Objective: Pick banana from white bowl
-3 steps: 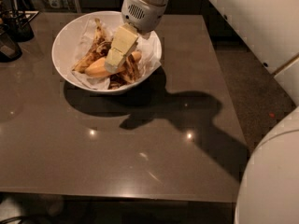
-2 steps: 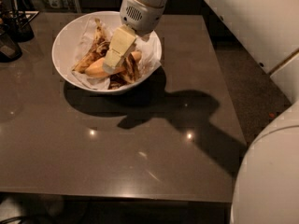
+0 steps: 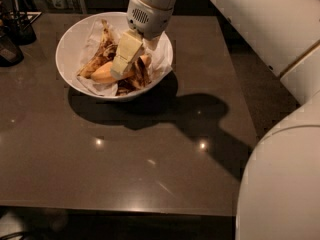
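The white bowl [image 3: 67, 39] stands at the back left of the dark table, lined with crinkled white paper. In it lie a pale yellow banana [image 3: 101, 74] and brown banana peel [image 3: 104, 46]. My gripper [image 3: 120, 72] reaches down into the bowl from the upper right. Its tip is at the banana's middle, over the middle of the bowl. Its cream body hides part of the banana and the peel behind it.
The dark brown table [image 3: 125, 159] has its front edge near the bottom and its right edge beside my white arm [image 3: 280, 174]. Dark containers [image 3: 15, 31] stand at the table's back left corner. The bowl and arm cast a shadow on the table to the right.
The gripper has sunk slightly lower into the bowl toward the banana. The bowl and its contents have not moved.
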`<state>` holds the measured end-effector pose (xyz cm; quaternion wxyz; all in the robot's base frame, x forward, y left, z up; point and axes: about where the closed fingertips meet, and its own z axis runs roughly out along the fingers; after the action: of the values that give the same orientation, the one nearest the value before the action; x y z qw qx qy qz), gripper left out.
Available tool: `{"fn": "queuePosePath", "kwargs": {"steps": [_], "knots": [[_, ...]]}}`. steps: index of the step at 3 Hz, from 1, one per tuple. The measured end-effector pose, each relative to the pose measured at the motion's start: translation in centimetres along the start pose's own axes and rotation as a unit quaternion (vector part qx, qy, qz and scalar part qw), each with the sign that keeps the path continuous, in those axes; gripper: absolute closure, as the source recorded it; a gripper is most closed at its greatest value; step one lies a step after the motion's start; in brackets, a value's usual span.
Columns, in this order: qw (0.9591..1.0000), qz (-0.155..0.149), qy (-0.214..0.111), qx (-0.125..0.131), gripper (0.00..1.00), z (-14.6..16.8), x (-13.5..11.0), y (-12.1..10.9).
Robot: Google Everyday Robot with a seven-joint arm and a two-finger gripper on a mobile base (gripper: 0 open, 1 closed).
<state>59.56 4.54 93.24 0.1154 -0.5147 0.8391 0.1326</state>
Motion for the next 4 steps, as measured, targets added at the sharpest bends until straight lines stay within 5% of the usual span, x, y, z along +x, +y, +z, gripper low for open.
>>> {"fn": "queuePosePath", "kwargs": {"steps": [2,4], "knots": [[0.9999,0.009,-0.002,-0.008,0.14,0.43,0.08,-0.44],[0.9996,0.022,-0.015,-0.002,0.57,0.58,0.52,-0.84]]}}
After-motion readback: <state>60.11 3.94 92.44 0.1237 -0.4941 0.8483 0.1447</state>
